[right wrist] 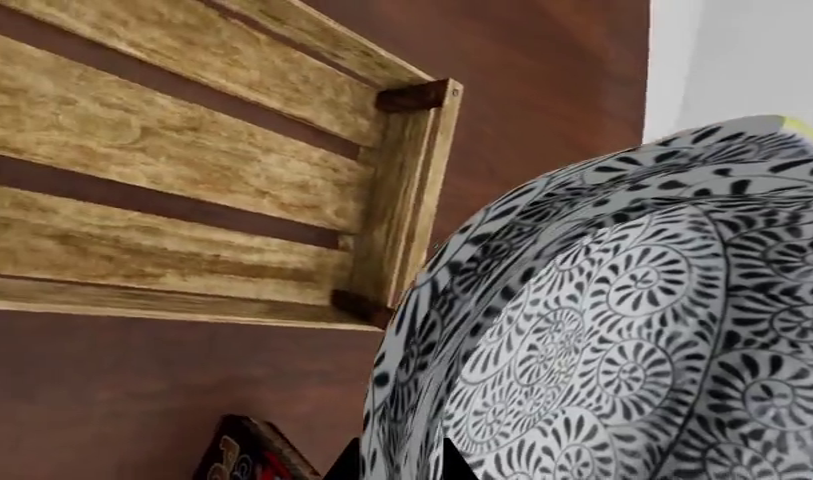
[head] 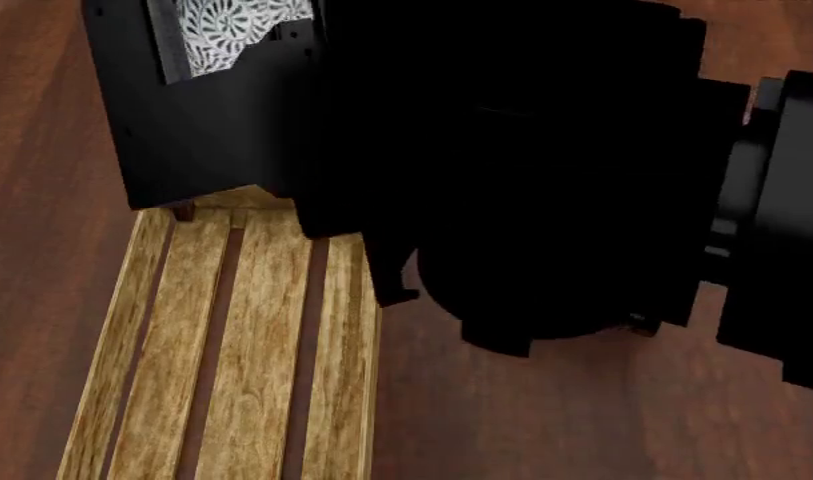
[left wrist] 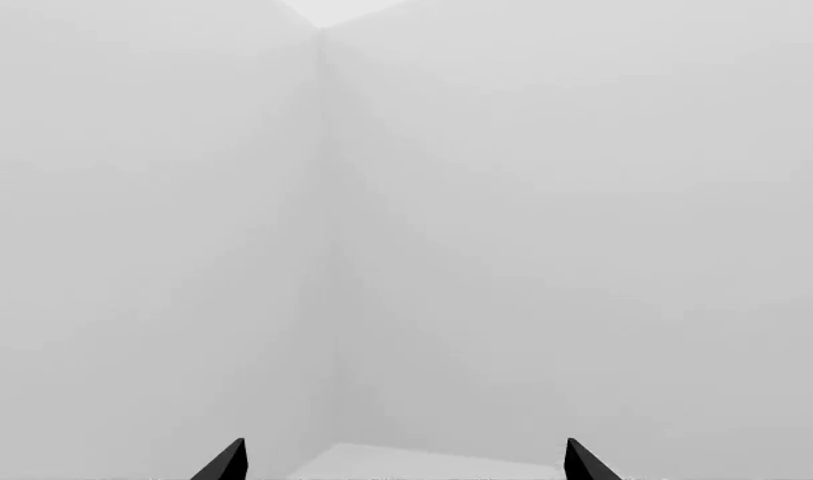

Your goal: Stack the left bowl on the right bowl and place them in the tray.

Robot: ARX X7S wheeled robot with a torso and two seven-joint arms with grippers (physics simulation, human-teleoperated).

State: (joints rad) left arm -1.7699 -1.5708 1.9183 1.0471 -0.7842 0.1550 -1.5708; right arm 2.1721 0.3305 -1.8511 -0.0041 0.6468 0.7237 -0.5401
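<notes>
The head view is largely blocked by black arm housing (head: 540, 170), which covers the far end of the tray (head: 233, 350) and everything beyond it. A patch of black-and-white patterned bowl (head: 233, 30) shows through a gap in that housing. In the right wrist view a dark box corner (right wrist: 253, 455) lies on the desk (right wrist: 139, 390) near the tray's short end.

The desk is dark reddish-brown wood. The tray rests on it, slatted, with dark corner posts (right wrist: 413, 96); the visible slats carry nothing. Pale grey walls meet at a corner (left wrist: 323, 200) in the left wrist view; a white wall (right wrist: 753, 60) borders the desk edge in the right wrist view.

Right fingers (right wrist: 440, 462): 2 dark tips show, close together, against the patterned outer wall of the bowl (right wrist: 620, 340), which fills the right part of the view, beside the tray's end wall. The grip itself cannot be confirmed.

Left fingers (left wrist: 230, 462): 2 tips, spread wide, nothing between them, facing the wall.
</notes>
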